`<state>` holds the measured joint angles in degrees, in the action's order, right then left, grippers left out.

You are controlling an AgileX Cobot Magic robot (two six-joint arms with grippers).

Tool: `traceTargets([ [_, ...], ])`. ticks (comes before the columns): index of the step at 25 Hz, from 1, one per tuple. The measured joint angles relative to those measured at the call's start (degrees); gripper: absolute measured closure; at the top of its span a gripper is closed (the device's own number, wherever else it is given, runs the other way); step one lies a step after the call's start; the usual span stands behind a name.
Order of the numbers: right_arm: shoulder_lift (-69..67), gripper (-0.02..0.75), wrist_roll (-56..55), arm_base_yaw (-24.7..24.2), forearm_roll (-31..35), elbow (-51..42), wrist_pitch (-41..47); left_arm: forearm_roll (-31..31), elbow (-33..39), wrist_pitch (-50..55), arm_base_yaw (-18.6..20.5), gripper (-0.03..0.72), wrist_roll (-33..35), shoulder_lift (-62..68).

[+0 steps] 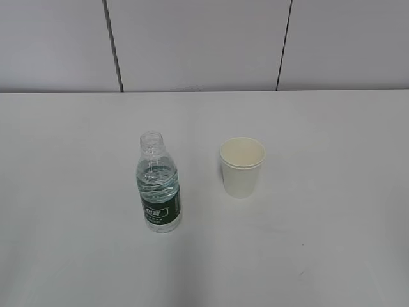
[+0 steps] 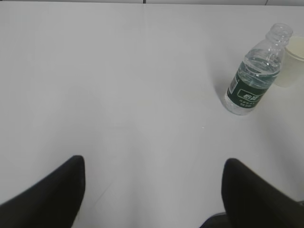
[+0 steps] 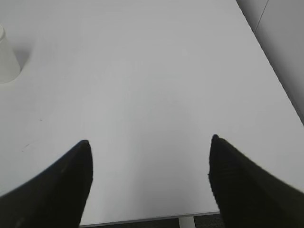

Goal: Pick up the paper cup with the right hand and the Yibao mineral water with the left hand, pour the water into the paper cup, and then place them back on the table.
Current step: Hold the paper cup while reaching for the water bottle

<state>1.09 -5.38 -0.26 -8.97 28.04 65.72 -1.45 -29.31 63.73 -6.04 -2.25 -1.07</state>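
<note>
Bottle [image 1: 159, 185] upright on bench [image 1: 332, 243], left of centre. Cup [image 1: 242, 166] upright to its right, slightly further back, near but apart. L hand [image 2: 154, 192] over bench well short of bottle; R hand [image 3: 149, 175] well right of cup.

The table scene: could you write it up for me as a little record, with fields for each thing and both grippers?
bottle: upright, uncapped, partly filled, left of the cup
paper cup: upright, looks empty, apart from the bottle
table: white, bears both
left gripper: open, holds nothing, short of the bottle
right gripper: open, holds nothing, cup far to its left
</note>
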Motion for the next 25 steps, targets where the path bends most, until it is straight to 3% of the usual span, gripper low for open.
traceTargets([
  [25, 0.0, 0.145, 0.0, 0.0, -0.8, 0.0, 0.0, 0.0, 0.0, 0.0, 0.0, 0.148, 0.0, 0.0],
])
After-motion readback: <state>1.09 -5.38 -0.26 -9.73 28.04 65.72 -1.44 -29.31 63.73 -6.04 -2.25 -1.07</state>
